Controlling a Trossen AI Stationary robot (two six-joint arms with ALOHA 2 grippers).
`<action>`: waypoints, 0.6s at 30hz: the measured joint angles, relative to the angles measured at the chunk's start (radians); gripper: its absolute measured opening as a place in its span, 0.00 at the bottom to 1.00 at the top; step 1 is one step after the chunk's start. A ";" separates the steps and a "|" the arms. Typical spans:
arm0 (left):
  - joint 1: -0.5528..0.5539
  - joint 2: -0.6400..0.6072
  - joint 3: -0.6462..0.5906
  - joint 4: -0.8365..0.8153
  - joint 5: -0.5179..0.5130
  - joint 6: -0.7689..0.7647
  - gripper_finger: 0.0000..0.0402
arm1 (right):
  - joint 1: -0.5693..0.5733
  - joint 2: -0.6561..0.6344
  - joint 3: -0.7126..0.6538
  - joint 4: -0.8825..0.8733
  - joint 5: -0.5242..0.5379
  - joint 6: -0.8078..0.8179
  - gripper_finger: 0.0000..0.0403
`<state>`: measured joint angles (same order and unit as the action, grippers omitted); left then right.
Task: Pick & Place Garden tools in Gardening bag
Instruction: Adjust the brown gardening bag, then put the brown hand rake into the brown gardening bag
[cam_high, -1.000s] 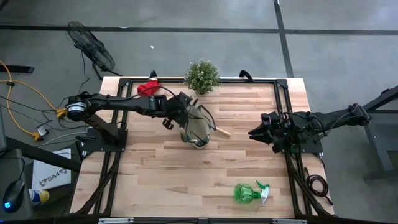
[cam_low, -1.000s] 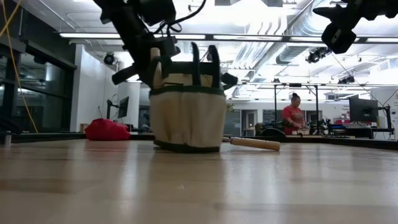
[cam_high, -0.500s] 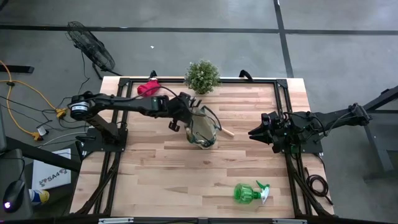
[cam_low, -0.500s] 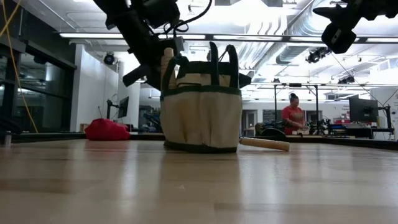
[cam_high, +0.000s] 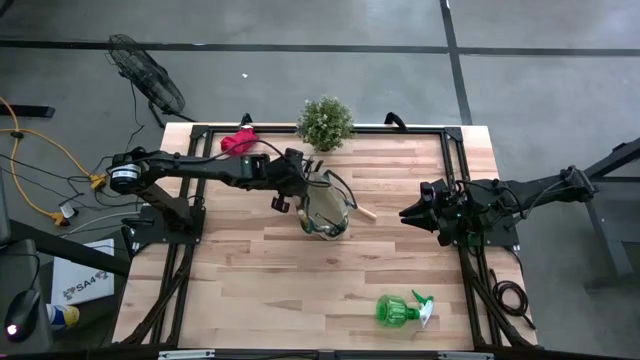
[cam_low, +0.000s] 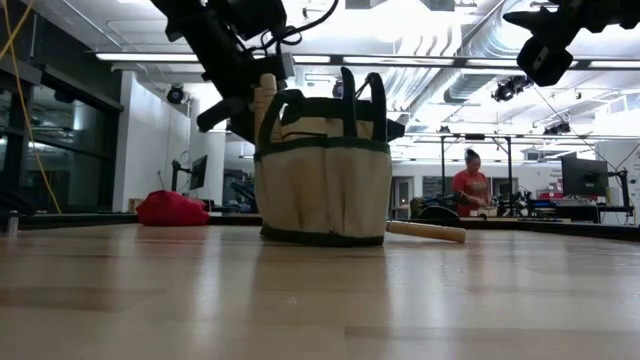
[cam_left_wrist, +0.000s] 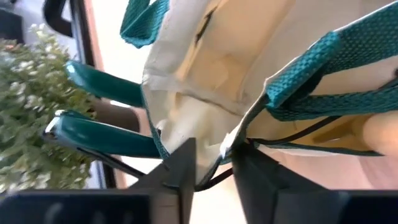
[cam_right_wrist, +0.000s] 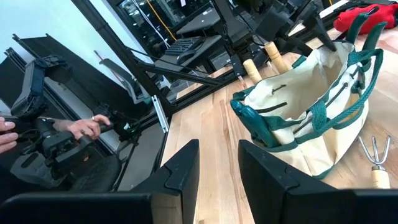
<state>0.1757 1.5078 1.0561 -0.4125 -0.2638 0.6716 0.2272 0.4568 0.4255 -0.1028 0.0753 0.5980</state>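
Left tool (cam_left_wrist: 211, 165) opening at rim of gardening bag (cam_high: 323, 205) at tabletop (cam_high: 300, 290) centre — we advise steady hand. Right tool (cam_high: 408, 214) released, waits — spray bottle (cam_high: 400, 310) well apart.

My two arms are dark, near-black, built of slim tubular links joined by thicker rounded joints. The dark left arm (cam_high: 200, 167) has a pale silver ring at its base joint, and thin black cables loop loose along its forearm and over its wrist. The dark right arm (cam_high: 520, 195) looks bulkier near the wrist, a cluster of blocky black housings with cabling bunched around them. The left arm's dark two-finger gripper (cam_left_wrist: 211, 177) ends in flat, matte, wedge-shaped plates with square edges. The right arm's dark two-finger gripper (cam_right_wrist: 217, 171) has the same broad angular plates.
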 joint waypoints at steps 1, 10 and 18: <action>0.000 0.000 0.000 0.001 -0.009 0.000 0.28 | 0.000 0.000 0.000 0.000 0.000 0.000 0.26; -0.009 -0.071 0.000 -0.029 -0.015 0.031 0.49 | 0.000 0.000 0.000 0.000 0.000 0.000 0.26; -0.020 -0.171 0.000 -0.125 -0.009 -0.038 0.50 | 0.000 0.000 0.000 0.000 0.000 0.000 0.26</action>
<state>0.1561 1.3363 1.0565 -0.5378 -0.2725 0.6340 0.2268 0.4569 0.4252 -0.1028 0.0753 0.5980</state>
